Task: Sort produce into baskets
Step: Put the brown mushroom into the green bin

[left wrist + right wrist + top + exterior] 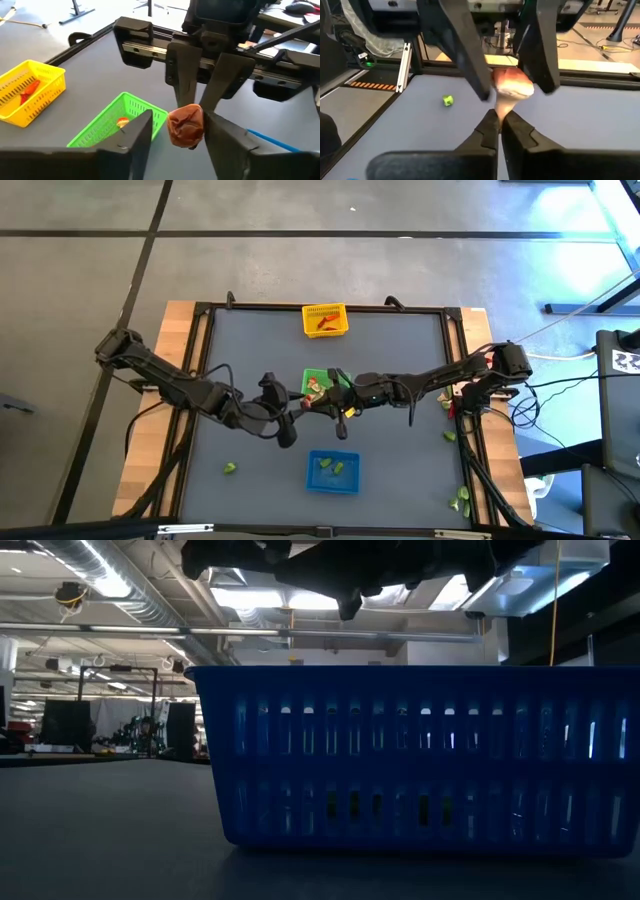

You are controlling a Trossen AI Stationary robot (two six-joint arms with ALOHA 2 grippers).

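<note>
Matte grey table (400,450), perhaps wrinkled red produce (186,126)

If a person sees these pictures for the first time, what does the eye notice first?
First, the two grippers meeting at the table's middle, beside the green basket: the right gripper is shut on a red-brown produce piece, which lies between the left gripper's open fingers. Next, the yellow basket at the far edge and the blue basket near the front.

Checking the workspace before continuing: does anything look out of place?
Yes. Several light green pieces lie along the mat's right edge, and another sits loose on the mat, outside any basket.
</note>
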